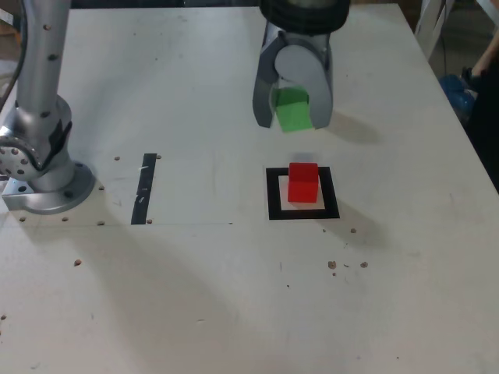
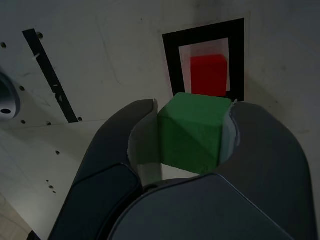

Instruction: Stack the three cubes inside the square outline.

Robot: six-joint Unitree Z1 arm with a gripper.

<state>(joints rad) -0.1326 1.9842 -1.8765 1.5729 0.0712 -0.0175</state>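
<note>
Between the end effector's [image 1: 294,109] jaws, clamped, sits the green cube [image 1: 291,108].

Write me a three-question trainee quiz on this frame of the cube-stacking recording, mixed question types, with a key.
1. True or false: the red cube sits inside the square outline.
2. Multiple choice: what is held between the gripper fingers? A) a yellow cube B) the green cube C) nothing
3. Short answer: in the exterior view, on which side of the square outline does the black tape strip lie?

Key: 1 true; 2 B; 3 the exterior view's left.
</note>
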